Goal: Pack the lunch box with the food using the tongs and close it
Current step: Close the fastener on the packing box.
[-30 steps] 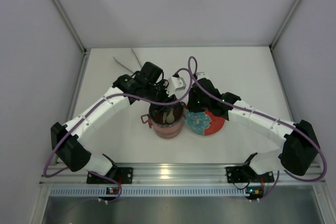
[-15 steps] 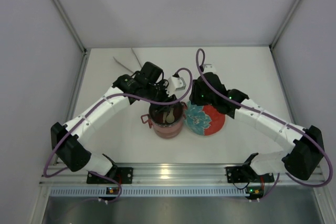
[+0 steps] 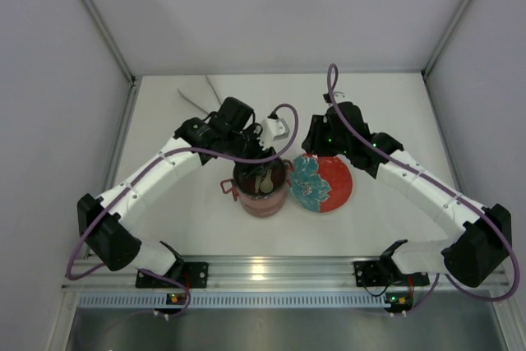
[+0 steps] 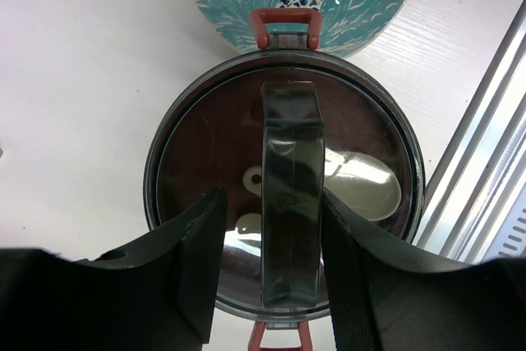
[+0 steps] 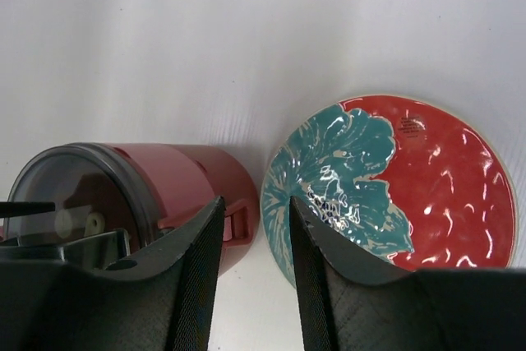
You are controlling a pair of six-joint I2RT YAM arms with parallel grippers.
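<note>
The lunch box (image 3: 261,191), a dusty-pink stack of pots with small side handles, stands at table centre with its dark glossy lid (image 4: 205,145) on top. My left gripper (image 4: 269,199) hangs straight over it (image 3: 256,158), open, its fingers astride the lid's upright handle bar (image 4: 291,154); a gap shows on the left side. My right gripper (image 5: 256,203) is open and holds nothing. It hovers behind the gap between the lunch box (image 5: 185,178) and the plate (image 3: 316,144). The slim silvery tongs (image 3: 196,102) lie at the back left. The food shows inside the lunch box, through the lid.
A red plate with a teal flower (image 3: 327,185) lies just right of the lunch box, almost touching it (image 5: 427,178). An aluminium rail (image 3: 271,270) runs along the near edge. White walls enclose the table on three sides.
My right gripper has pulled back and to the right, away from the lunch box, uncovering the plate, and its jaws have widened. My left gripper stays over the lid, slightly wider.
</note>
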